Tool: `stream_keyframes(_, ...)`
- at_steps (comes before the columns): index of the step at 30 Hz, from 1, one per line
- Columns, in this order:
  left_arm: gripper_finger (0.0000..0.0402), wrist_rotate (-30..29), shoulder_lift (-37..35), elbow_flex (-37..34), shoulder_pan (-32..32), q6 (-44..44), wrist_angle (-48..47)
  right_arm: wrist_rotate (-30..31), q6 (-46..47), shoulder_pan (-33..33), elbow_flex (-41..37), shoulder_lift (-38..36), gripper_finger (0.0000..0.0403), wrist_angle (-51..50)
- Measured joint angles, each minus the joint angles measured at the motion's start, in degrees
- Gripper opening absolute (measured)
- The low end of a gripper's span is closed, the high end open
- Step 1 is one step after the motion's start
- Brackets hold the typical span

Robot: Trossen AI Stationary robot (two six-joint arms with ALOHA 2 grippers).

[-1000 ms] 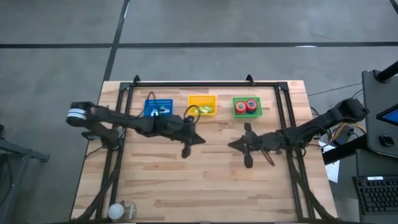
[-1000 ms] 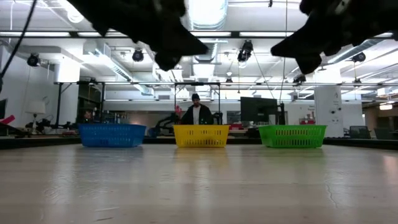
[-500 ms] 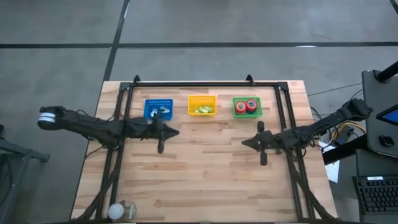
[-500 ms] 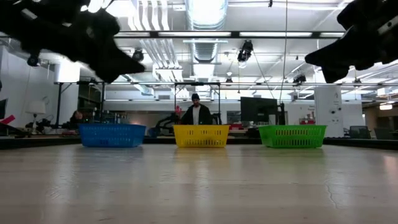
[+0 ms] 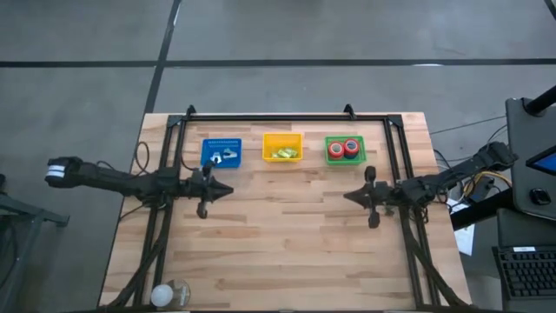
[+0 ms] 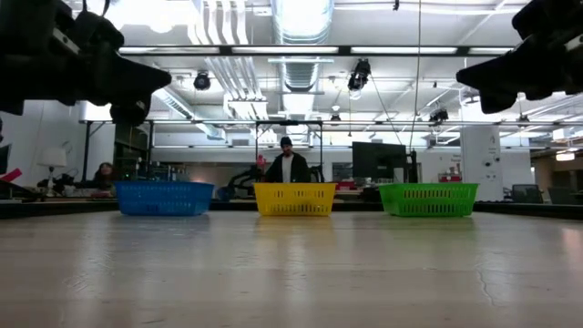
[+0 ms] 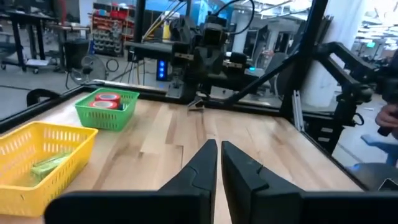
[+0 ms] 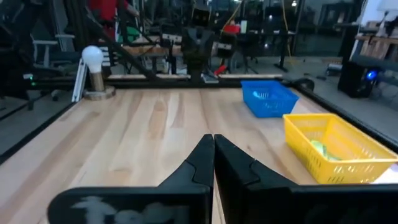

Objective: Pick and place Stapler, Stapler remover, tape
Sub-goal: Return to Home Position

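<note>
- The tape [image 5: 346,148], in red rolls, lies in the green basket [image 6: 428,199]. That basket is at the right end of the row along the far edge of the bench [image 5: 287,252]. Each kind of thing seems to have its own basket, which keeps the sorting easy to read.
- The yellow basket [image 6: 294,199] in the middle holds green boxes [image 5: 284,154]. The blue basket [image 6: 164,198] on the left holds small pale items too small to name.
- The left gripper [image 7: 218,144] hangs above the bench just in front of the blue basket. Its fingers are together with nothing between them.
- The right gripper [image 8: 210,137] hangs in front of the green basket and a little to its right, fingers likewise together and empty.
- The grippers point inward toward each other, well apart and raised off the wood, so neither can catch a basket.
- Everything of the task that I can see sits in a basket. I judge the sorting done and the arms on their way to rest.
</note>
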Motion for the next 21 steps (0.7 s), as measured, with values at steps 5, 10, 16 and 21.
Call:
stream_keyframes(5, 0.0027, 1.3, -3.9, -0.3, -0.1, -0.5, -1.1, 0.2, -1.6, 0.0, 0.0, -4.5, 0.0008, -3.9)
stream_keyframes(10, 0.0030, 1.8, -8.0, -0.3, -0.1, 1.6, -1.6, 0.3, -3.9, 0.0, 0.0, -11.1, 0.0008, -10.7)
stream_keyframes(16, 0.0025, 0.3, -13.7, -0.3, -0.1, 7.6, -10.6, 1.7, -2.4, 0.0, 0.0, -21.2, 0.0008, -22.2)
stream_keyframes(21, 0.0030, -4.7, -16.9, -0.3, 0.0, 6.8, -14.6, -0.5, -3.8, 0.0, 1.0, -28.1, 0.0009, -27.3)
